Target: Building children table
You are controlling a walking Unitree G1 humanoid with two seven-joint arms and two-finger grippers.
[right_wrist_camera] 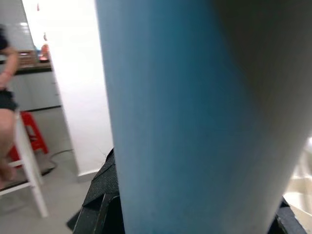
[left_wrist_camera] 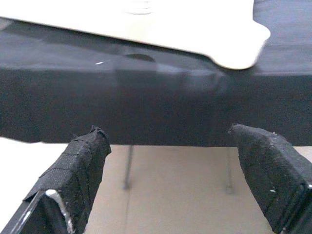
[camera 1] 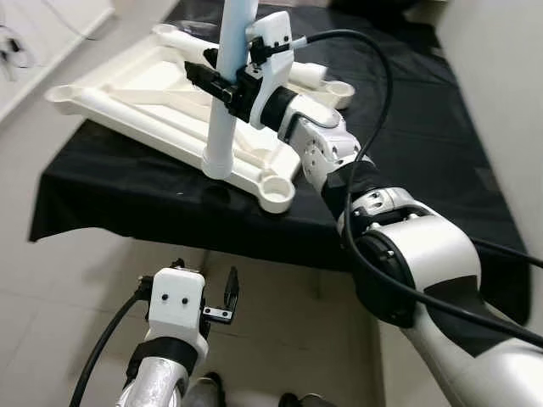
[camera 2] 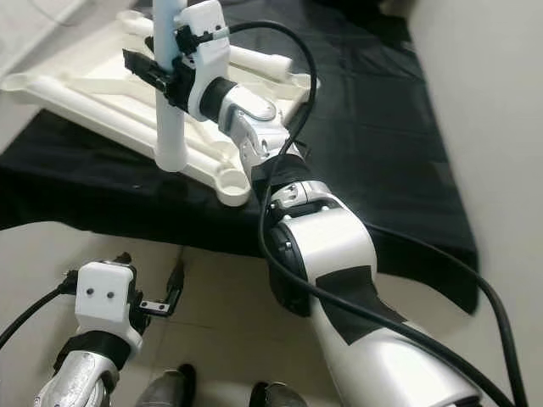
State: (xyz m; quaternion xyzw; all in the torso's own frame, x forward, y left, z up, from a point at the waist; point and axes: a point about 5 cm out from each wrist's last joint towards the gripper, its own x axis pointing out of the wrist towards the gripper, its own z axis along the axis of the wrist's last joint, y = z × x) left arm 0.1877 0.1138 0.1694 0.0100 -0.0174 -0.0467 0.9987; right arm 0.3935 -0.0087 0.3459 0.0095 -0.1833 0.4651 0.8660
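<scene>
Holding the blue leg (camera 1: pixel 227 85) upright between our right gripper (camera 1: pixel 219 83) jaws, foot not in any tabletop (camera 1: pixel 127 110) socket, we judge assembly barely begun; left gripper (camera 1: pixel 204 292) hangs wide, empty.

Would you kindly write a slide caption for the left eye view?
Right gripper holds a pale blue table leg upright above the white tabletop frame; left gripper hangs open below.
</scene>
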